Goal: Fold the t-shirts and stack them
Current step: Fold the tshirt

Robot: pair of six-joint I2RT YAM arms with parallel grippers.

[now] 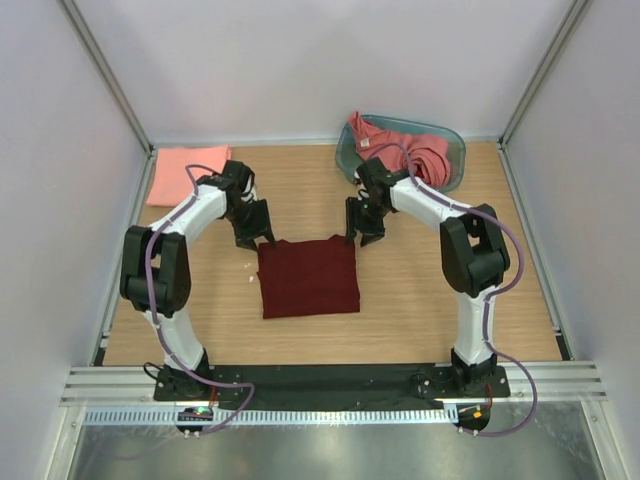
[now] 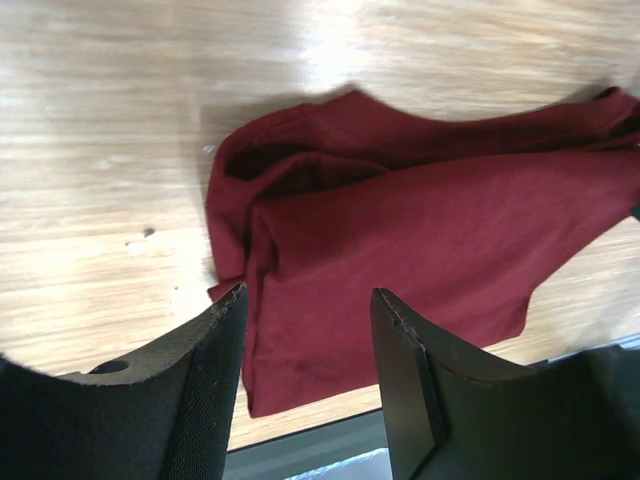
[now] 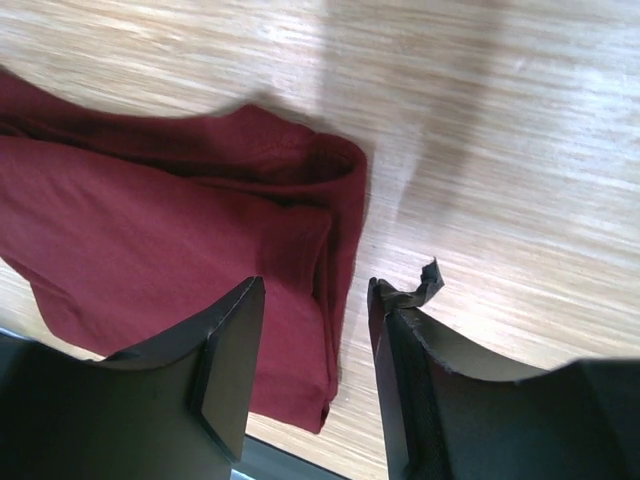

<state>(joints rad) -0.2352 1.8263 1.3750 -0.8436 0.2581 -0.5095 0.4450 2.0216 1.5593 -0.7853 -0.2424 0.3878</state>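
The folded dark red t-shirt (image 1: pixel 308 277) lies flat on the surface (image 1: pixel 420 290). The left end effector (image 1: pixel 254 236) and right end effector (image 1: pixel 362 232) hang open over its far corners, gripping nothing

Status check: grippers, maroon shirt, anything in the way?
Left gripper, right gripper open, empty, at shirt's far corners. Maroon t-shirt folded flat. Nothing in the way.

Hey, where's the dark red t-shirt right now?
In the top view, the dark red t-shirt lies folded mid-table, its far corners by the left pincer and right pincer.
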